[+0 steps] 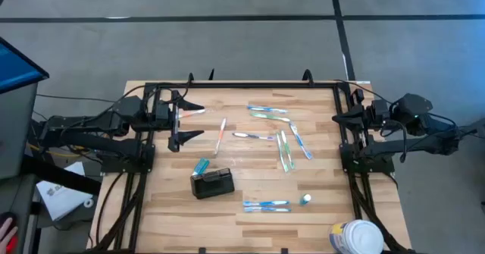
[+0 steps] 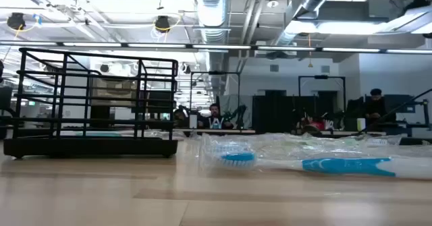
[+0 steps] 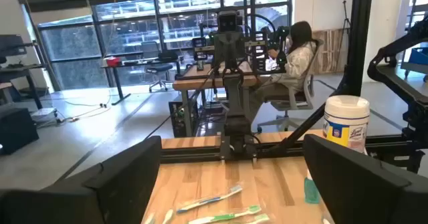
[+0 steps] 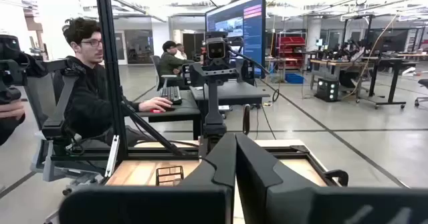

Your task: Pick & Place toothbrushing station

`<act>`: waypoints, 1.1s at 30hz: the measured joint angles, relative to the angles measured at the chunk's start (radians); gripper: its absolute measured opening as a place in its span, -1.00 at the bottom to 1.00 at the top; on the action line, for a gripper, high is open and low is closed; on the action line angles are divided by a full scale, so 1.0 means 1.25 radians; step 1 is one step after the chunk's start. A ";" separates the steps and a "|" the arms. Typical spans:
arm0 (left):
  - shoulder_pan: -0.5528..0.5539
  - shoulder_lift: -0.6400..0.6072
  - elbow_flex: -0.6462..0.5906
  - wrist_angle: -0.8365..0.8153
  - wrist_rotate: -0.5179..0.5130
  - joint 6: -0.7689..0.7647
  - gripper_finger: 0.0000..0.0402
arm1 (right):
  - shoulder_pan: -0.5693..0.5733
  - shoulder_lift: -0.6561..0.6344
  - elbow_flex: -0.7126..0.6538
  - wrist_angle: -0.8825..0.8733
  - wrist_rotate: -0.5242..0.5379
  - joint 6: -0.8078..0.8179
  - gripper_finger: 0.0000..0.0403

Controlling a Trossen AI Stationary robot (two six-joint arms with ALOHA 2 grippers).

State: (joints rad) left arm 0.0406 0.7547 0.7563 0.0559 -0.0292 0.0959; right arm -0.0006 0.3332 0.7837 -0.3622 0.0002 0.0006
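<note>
We see the toothbrushing station (image 1: 211,183), a small black boxy holder with a pale label on its side, sitting on the pale wooden table (image 1: 250,212) toward the near edge, left of centre; from table height it reads as an open frame of thin black bars (image 2: 94,104). A small teal object (image 1: 201,165) lies just beside its far corner. The left gripper (image 1: 191,123) hovers over the table's left side, well apart from the holder, its two dark pointed fingers spread wide (the left wrist camera shows them as broad matte slabs with planks and several toothbrushes between). The right gripper (image 4: 235,158) waits at the table's right edge, its dark fingers pressed flat together, holding nothing. Slim toothbrushes with white, blue and green handles, some in clear crinkled wrappers, lie scattered across the middle of the table (image 1: 286,149), and one wrapped blue-and-white pair (image 1: 266,205) lies near the front edge. A white round tub (image 1: 356,237) with blue-yellow print stands at the near right corner.
</note>
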 joint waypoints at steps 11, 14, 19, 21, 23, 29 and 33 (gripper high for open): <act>0.000 0.000 0.000 0.000 0.000 -0.004 0.77 | 0.000 0.000 0.000 0.002 0.000 0.003 -1.00; 0.000 0.000 0.000 0.000 0.000 -0.020 0.77 | 0.000 0.005 0.000 0.003 0.000 0.035 -1.00; 0.000 0.000 -0.001 0.000 0.000 -0.022 0.77 | 0.000 0.052 -0.004 0.002 0.000 0.087 -1.00; 0.000 0.007 -0.001 0.002 0.000 -0.037 0.77 | 0.000 0.085 -0.012 -0.017 0.000 0.091 -1.00; -0.001 0.013 -0.001 -0.008 0.000 -0.067 0.77 | 0.000 0.122 -0.014 -0.036 0.000 0.091 -1.00; -0.036 0.069 -0.001 -0.024 0.000 -0.105 0.77 | 0.000 0.182 -0.015 -0.101 0.013 0.107 -1.00; -0.059 0.113 -0.001 -0.024 0.000 -0.105 0.77 | -0.001 0.186 -0.014 -0.172 0.072 0.156 -1.00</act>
State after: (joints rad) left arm -0.0327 0.8958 0.7547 0.0264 -0.0292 -0.0353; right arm -0.0018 0.5656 0.7658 -0.5770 0.0907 0.1957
